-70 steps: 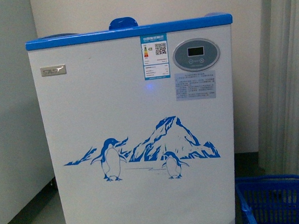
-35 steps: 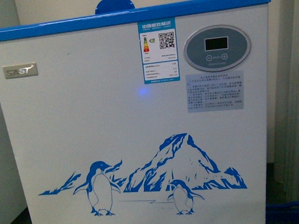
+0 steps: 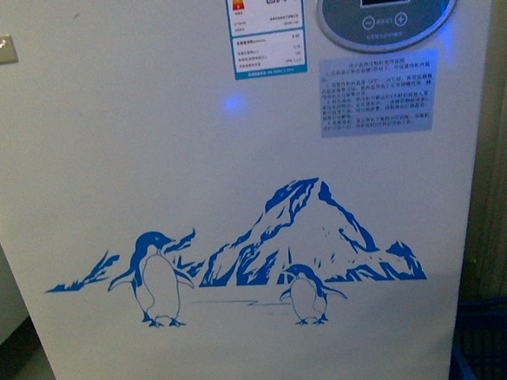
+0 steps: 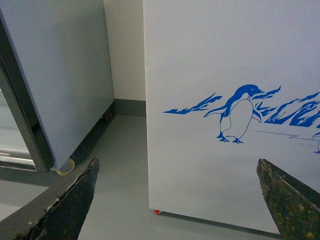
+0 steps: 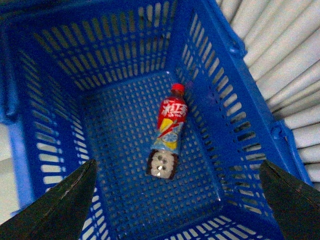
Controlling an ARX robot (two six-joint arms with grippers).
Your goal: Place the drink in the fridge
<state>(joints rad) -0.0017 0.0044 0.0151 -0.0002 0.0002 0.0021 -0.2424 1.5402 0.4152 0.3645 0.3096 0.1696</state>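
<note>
The fridge [image 3: 146, 145] fills the front view: a white front with a blue penguin-and-mountain decal and an oval grey display [image 3: 387, 7]; its top is out of frame. The drink [image 5: 169, 130], a bottle with a red cap and red label, lies on its side on the floor of a blue basket [image 5: 60, 125]. My right gripper [image 5: 177, 165] hangs open above the basket, over the bottle's base, with nothing between its fingers. My left gripper [image 4: 177, 161] is open low in front of the fridge's [image 4: 225, 60] lower left corner, holding nothing.
A tall grey-white upright refrigerator [image 4: 65, 75] stands left of the fridge, with a narrow strip of grey floor [image 4: 120, 165] between them. The blue basket [image 3: 499, 338] sits on the floor at the lower right, beside a pale curtain [image 3: 502, 138].
The front view has closed in on the fridge: its blue top rim has left the frame and the decal and display look larger. Less of the basket shows.
</note>
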